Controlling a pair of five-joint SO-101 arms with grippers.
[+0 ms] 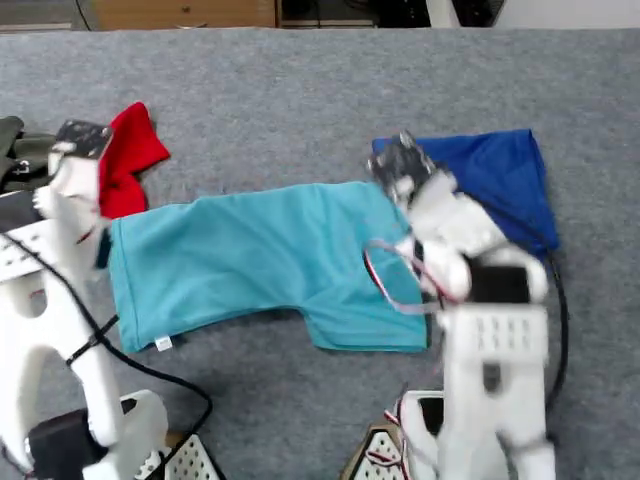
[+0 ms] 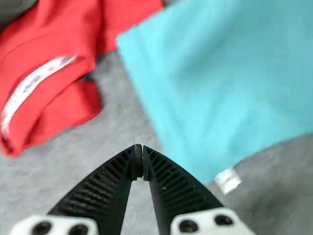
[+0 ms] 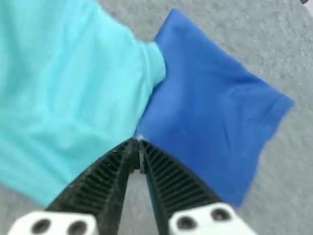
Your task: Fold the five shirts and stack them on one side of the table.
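A teal shirt [image 1: 260,260] lies spread flat across the middle of the grey table [image 1: 300,90]. A crumpled red shirt [image 1: 130,160] lies just off its far left corner, and a blue shirt [image 1: 510,185] lies partly under its right end. My left gripper [image 1: 102,250] is shut with nothing in it. In the left wrist view its tips [image 2: 138,161] hang over bare table between the red shirt [image 2: 49,88] and the teal shirt [image 2: 220,83]. My right gripper [image 3: 136,147] is shut above the seam where the teal shirt [image 3: 63,98] meets the blue shirt [image 3: 210,122].
A dark bundle [image 1: 15,150] sits at the left edge beside the red shirt. Both arm bases and a black cable [image 1: 150,370] occupy the near edge. The grey surface beyond the shirts is bare up to the far edge.
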